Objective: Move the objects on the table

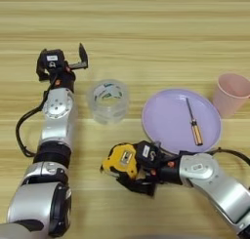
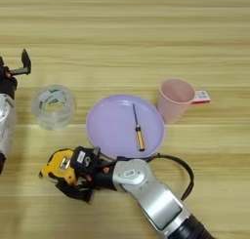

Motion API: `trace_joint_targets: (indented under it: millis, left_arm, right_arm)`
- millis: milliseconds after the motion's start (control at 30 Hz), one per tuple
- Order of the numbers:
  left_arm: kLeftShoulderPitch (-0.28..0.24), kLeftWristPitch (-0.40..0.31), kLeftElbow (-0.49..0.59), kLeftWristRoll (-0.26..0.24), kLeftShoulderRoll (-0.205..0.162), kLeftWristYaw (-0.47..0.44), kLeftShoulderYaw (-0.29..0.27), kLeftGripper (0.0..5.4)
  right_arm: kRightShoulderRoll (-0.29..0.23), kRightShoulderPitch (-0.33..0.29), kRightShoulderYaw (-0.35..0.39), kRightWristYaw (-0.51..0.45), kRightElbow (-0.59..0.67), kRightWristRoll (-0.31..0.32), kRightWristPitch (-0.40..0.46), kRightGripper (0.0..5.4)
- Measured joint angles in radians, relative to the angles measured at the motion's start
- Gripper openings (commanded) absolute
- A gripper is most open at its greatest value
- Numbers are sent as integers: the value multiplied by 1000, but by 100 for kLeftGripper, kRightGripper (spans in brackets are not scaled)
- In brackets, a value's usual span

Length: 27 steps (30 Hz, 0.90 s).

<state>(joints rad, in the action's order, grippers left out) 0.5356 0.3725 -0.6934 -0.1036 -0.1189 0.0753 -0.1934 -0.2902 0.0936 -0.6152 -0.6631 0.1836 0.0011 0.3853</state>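
Fingers of the right gripper [image 1: 128, 177] clamp the yellow-and-black tape measure [image 1: 119, 160]; left gripper [image 1: 80, 59] spread open beside the clear tape roll [image 1: 108, 100].

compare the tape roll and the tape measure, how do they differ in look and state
The tape roll is clear and ring-shaped; the tape measure is a yellow-and-black block. The roll stands free on the table, with the left gripper beyond it and not touching; the measure sits at the fingers of the right gripper, which close around it. The roll lies further from the robot, the measure nearer. Both rest on the table, left of the purple plate.
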Motion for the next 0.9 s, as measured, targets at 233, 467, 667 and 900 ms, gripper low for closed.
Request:
trace_joint_targets:
  millis: [233,467,667,900]
  left_arm:
    - [3,6,-13,0,0,-2,-1,540]
    - [8,8,-23,-1,-3,-11,-3,540]
    - [8,9,-26,-2,-4,-17,-4,540]
    - [8,10,-26,-2,-5,-19,-9,540]
  right_arm:
    - [92,73,-4,21,-117,-13,-1,408]
    - [190,142,9,64,-280,-22,-66,408]
    - [249,200,45,89,-408,-22,-120,446]
    - [248,197,65,108,-409,-45,-146,530]
